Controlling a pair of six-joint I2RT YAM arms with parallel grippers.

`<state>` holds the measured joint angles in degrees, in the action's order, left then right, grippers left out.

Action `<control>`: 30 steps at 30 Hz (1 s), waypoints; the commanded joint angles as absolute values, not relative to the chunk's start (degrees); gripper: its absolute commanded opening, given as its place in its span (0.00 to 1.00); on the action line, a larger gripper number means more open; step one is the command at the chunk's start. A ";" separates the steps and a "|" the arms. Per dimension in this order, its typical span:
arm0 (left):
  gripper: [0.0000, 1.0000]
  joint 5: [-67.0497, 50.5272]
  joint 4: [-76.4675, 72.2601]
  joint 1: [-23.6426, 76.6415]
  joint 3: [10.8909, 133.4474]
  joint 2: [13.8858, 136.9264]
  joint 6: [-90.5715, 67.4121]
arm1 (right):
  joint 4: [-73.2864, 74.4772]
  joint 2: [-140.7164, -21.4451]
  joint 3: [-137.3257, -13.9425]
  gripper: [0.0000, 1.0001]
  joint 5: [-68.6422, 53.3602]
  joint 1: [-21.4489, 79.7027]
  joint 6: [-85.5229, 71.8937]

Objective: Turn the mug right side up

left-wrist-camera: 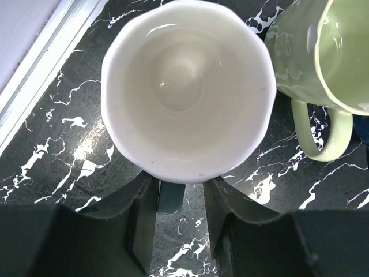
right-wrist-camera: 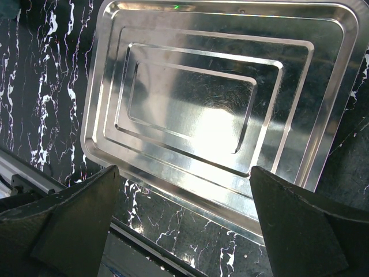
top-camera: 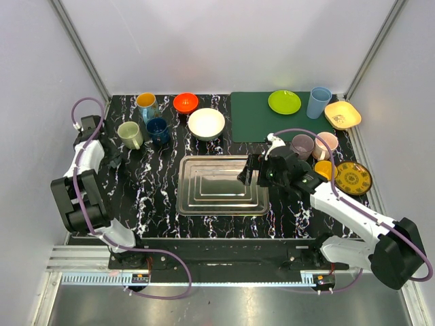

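Observation:
The mug (left-wrist-camera: 184,86) fills the left wrist view, its white inside and round mouth turned up toward the camera as it stands on the black marble table. Its dark green handle (left-wrist-camera: 171,196) points back between my left gripper's (left-wrist-camera: 179,184) fingers. The jaws are narrowed around the handle: it lies against the left finger, and a gap remains on the right. In the top view the left gripper (top-camera: 112,163) sits at the table's left edge, and the mug is hidden under the arm. My right gripper (right-wrist-camera: 183,173) hangs wide open and empty over the tray's right side.
A light green mug (left-wrist-camera: 323,63) stands close to the right of the mug. A navy mug (top-camera: 158,130), a light blue mug with a yellow-orange inside (top-camera: 146,102), an orange bowl (top-camera: 185,102) and a white bowl (top-camera: 206,123) lie behind. A steel tray (top-camera: 187,197) sits mid-table, with more cups and plates at the back right.

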<state>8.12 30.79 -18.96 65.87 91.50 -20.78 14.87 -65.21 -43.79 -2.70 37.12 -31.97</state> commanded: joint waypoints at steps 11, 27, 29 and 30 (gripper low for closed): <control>0.05 6.77 28.65 -20.13 66.80 92.29 -20.48 | 14.15 -64.86 -43.95 1.00 -2.81 37.00 -31.73; 0.00 10.11 35.94 -3.79 64.08 58.91 -30.92 | 16.60 -62.67 -48.95 1.00 -4.04 37.00 -33.57; 0.00 8.97 37.60 -0.37 63.98 52.23 -32.16 | 16.26 -61.00 -48.96 1.00 -3.87 37.00 -34.45; 0.00 7.49 37.88 0.43 63.81 50.03 -33.82 | 14.61 -58.91 -48.26 1.00 -4.48 37.09 -35.24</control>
